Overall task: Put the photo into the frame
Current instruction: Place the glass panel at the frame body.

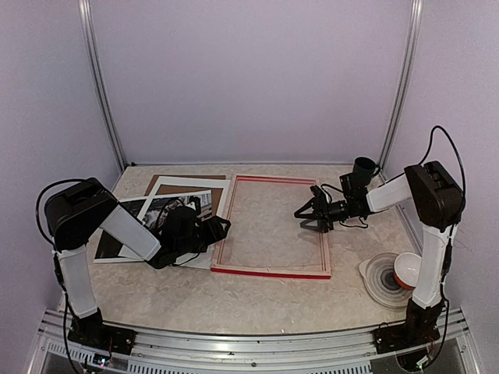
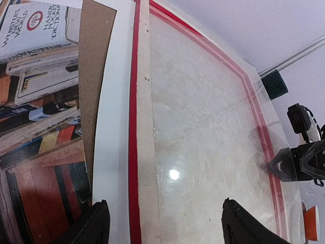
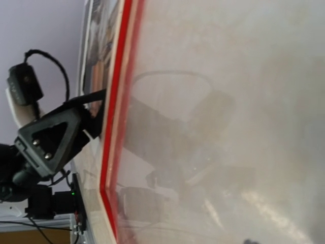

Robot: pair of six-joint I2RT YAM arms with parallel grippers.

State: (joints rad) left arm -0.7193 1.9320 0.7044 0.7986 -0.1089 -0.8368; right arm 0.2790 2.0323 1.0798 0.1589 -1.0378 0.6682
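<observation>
The frame [image 1: 269, 271] lies flat at the table's middle, pale wood side up with red edges, and a clear pane in it reflects light. The photo [image 1: 109, 245] lies left of it, partly under my left arm; its book stacks show in the left wrist view [image 2: 35, 101]. My left gripper [image 1: 218, 226] is open low at the frame's left rail [image 2: 134, 152], which lies between its fingertips [image 2: 94, 223]. My right gripper [image 1: 308, 216] hovers open over the frame's right part, holding nothing. In the right wrist view its fingers are out of sight and the red rail [image 3: 114, 101] shows.
A white mat [image 1: 212, 187] and a brown backing board [image 1: 168, 189] lie with the photo, against the frame's left side. A black cup [image 1: 364, 166] stands at the back right. A bowl [image 1: 405, 269] on a plate [image 1: 382, 284] sits near my right arm's base.
</observation>
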